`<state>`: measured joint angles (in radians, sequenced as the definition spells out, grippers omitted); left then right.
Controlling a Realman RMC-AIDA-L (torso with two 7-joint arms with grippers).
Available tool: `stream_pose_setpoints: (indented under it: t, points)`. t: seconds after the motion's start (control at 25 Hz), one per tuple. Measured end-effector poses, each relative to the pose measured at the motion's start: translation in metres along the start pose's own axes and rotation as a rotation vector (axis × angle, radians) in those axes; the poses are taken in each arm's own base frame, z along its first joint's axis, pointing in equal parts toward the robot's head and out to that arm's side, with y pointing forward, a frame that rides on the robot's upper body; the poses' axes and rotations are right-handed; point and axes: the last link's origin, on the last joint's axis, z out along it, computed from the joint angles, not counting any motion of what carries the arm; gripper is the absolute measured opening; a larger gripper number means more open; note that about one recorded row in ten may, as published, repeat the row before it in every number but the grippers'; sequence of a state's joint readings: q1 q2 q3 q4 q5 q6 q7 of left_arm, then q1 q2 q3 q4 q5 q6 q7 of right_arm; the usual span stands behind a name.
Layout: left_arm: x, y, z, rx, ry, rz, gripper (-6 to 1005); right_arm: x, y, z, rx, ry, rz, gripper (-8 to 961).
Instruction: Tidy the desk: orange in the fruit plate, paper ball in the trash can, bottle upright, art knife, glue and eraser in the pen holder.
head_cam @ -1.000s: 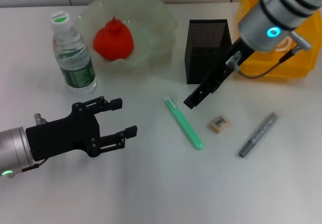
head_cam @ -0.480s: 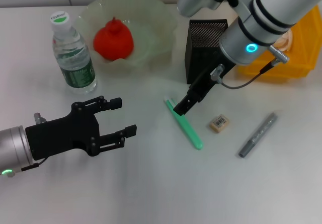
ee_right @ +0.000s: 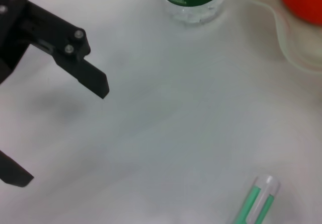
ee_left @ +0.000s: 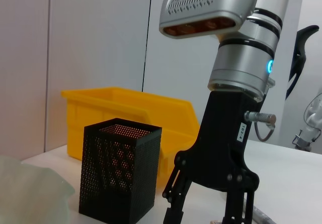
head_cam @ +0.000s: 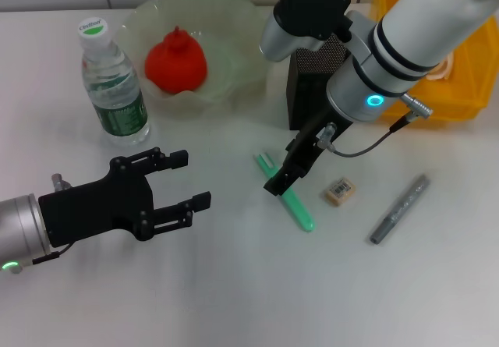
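A: Currently, right gripper [head_cam: 278,185] is low over the slim green art knife [head_cam: 286,193], its dark fingers right at the knife's upper end. Jaws?

B: Wide apart in the left wrist view; contact with the knife cannot be told.

A: Left gripper [head_cam: 181,191]?

B: Near the front left of the white table [head_cam: 234,285], jaws spread wide, holding nothing.

A: Other items?

B: Red-orange round orange [head_cam: 175,62] sits in the pale-green wavy glass fruit plate [head_cam: 242,27]. Clear bottle with green label [head_cam: 111,86] stands upright beside the plate. Small beige eraser [head_cam: 339,190] lies just right of the knife; grey glue stick [head_cam: 399,209] farther right. Black mesh pen holder [head_cam: 312,90] stands beside the yellow trash can [head_cam: 460,90].
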<state>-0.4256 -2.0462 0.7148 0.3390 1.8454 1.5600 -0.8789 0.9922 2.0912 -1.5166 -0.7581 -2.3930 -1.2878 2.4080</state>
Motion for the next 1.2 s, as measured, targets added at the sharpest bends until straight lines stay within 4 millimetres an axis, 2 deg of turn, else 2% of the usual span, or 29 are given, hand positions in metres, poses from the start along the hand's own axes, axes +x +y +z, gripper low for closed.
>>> stream_pose_setpoints:
  t: [0.32, 1.2]
  points:
    - [0.0, 0.0, -0.001, 0.003, 0.001, -0.001, 743, 0.001, 0.008, 0.009, -0.007, -0.005, -0.034, 773]
    - [-0.001, 0.0, 0.0, 0.007, 0.004, -0.004, 743, 0.007, 0.008, 0.018, 0.016, 0.012, -0.066, 737]
